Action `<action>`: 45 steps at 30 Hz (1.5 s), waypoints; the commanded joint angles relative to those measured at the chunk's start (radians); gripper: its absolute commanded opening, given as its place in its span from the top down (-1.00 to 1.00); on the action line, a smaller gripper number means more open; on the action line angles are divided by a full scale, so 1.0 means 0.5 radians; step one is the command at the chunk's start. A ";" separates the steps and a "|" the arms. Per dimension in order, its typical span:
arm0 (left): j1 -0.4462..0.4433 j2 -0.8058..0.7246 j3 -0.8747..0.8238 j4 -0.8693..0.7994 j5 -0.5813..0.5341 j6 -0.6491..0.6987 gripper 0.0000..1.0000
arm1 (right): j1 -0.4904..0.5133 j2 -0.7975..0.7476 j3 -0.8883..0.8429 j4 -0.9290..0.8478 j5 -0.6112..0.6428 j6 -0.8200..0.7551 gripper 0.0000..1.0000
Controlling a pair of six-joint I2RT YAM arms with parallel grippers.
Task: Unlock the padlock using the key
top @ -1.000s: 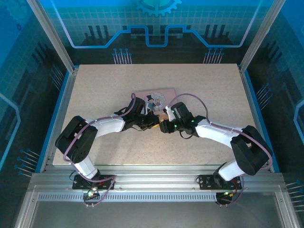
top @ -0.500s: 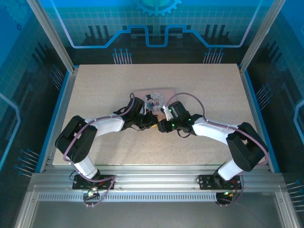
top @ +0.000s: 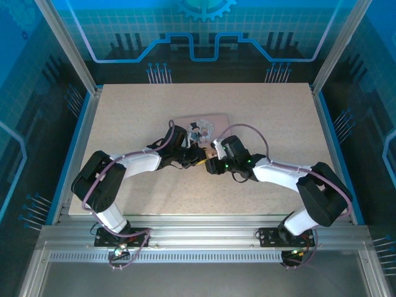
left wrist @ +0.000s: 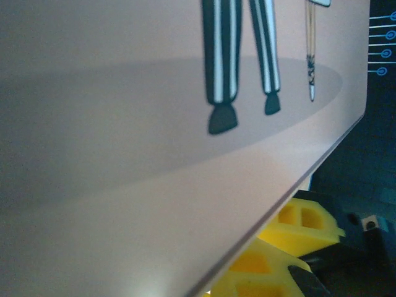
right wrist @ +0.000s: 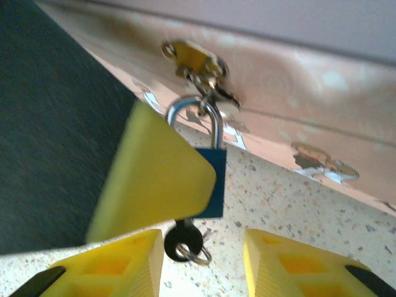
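1. The tin [top: 218, 118] is a pink, rigid box lying mid-table. It is probably thin sheet metal and light, so it may slide or lift if the lock is tugged.
2. The left gripper [top: 194, 156] is at the tin's near edge. In the right wrist view, one of its yellow fingers [right wrist: 154, 179] lies against the padlock's body. I cannot tell whether it is actually clamping the body.
3. The right gripper [right wrist: 207, 247] has its fingers spread apart either side of the key's head and holds nothing.
4. The padlock [right wrist: 216, 185] hangs by its shackle [right wrist: 218, 130] from the tin's hasp [right wrist: 192, 59], just above the table [right wrist: 309, 204]. It looks hard, smooth and free to swing, so it probably needs steadying by the flat sides of its body.
5. The key [right wrist: 181, 240] sits in the padlock's underside, with its dark head and a small ring [right wrist: 193, 252] showing. It looks thin, light and slippery. The best hold is likely a pinch across the flat head, followed by a gentle turn. The ring could get in the way.
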 commanded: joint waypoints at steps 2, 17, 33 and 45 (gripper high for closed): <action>0.005 -0.074 0.022 0.063 0.149 -0.047 1.00 | 0.029 -0.084 -0.071 0.103 0.060 0.020 0.16; 0.005 -0.073 0.016 0.060 0.156 -0.045 1.00 | 0.055 -0.004 0.052 0.112 0.056 -0.011 0.18; 0.008 -0.074 0.006 0.087 0.171 -0.049 1.00 | 0.019 0.080 0.111 0.098 -0.039 -0.012 1.00; 0.011 -0.075 -0.002 0.097 0.172 -0.048 1.00 | 0.003 0.039 0.073 0.081 -0.018 -0.014 0.39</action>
